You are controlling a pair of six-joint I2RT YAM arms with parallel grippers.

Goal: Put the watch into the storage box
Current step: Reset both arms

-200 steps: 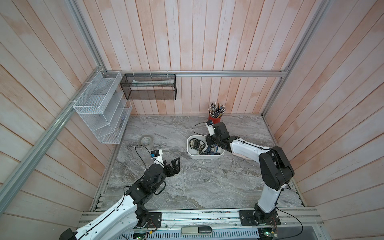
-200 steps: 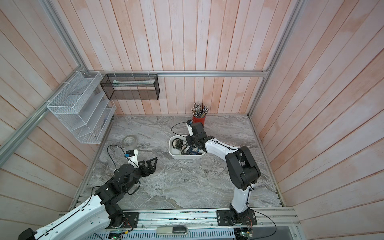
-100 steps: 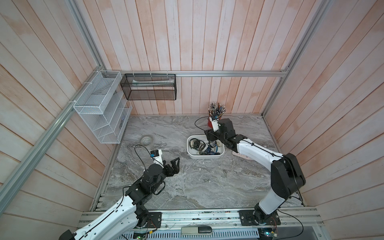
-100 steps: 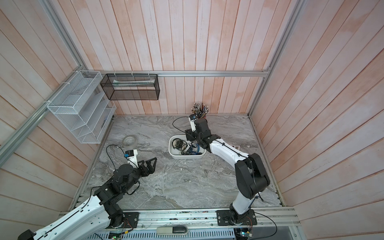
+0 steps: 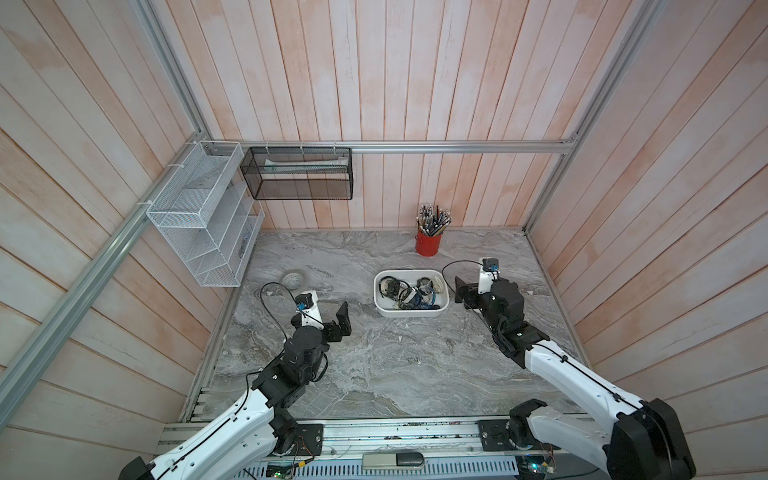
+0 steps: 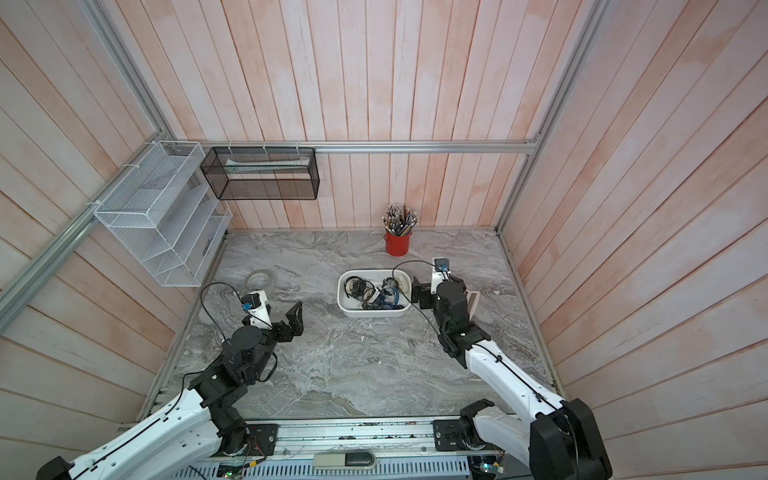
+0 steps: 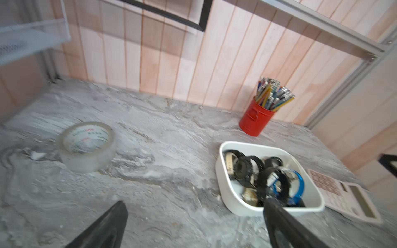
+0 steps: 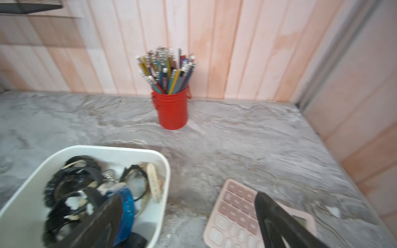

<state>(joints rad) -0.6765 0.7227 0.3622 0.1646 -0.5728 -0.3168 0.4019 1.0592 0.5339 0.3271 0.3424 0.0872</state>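
The storage box (image 5: 380,301) (image 6: 374,312), a shallow white tub, sits mid-table with several watches (image 5: 415,291) heaped inside: black ones, a blue one (image 8: 126,204) and a beige-strapped one. My right gripper (image 5: 473,291) (image 8: 189,197) hovers open just right of the box. One of its fingers (image 8: 111,214) overlaps the box's near corner and the other is over a calculator; nothing is between them. My left gripper (image 5: 330,320) (image 7: 195,204) is open and empty above bare table, left of the box (image 7: 221,171).
A pink calculator (image 8: 236,214) (image 6: 471,301) lies right of the box, under my right gripper. A red cup of pencils (image 5: 428,243) stands at the back wall. A tape roll (image 5: 294,278) lies at the left. A white wire rack (image 5: 203,220) and black mesh basket (image 5: 297,178) hang on the walls.
My right gripper has opened and pulled back from over the box toward the right and front. The left arm has moved only slightly.
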